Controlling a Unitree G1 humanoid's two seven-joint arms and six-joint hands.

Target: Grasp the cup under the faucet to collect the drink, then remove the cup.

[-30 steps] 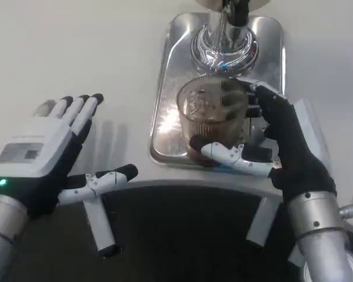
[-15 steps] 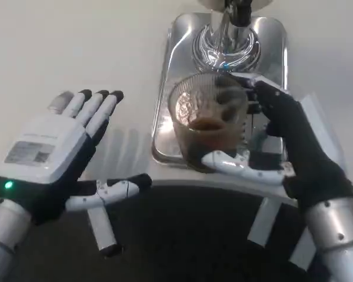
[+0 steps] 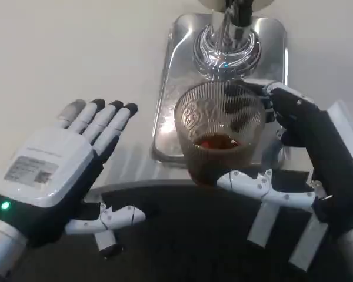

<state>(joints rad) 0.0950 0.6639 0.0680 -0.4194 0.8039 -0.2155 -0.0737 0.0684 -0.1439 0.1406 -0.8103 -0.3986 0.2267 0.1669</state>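
The chrome faucet (image 3: 228, 35) is cut off by the top edge, so its spout is hard to make out. 1 ribbed, smoky transparent glass cup (image 3: 219, 132) holds a little reddish-brown drink; it sits over the near edge of the 1 shiny steel drip tray (image 3: 167, 88), below the faucet base. The right hand (image 3: 300, 153) grips the cup, thumb across its lower front, fingers wrapped behind. The left hand (image 3: 65, 170) hovers over the white table (image 3: 59, 47), fingers spread, holding nothing.

place: lab-style test bench | cues: bare white table (image 3: 59, 47), steel drip tray (image 3: 170, 76), faucet (image 3: 228, 35)
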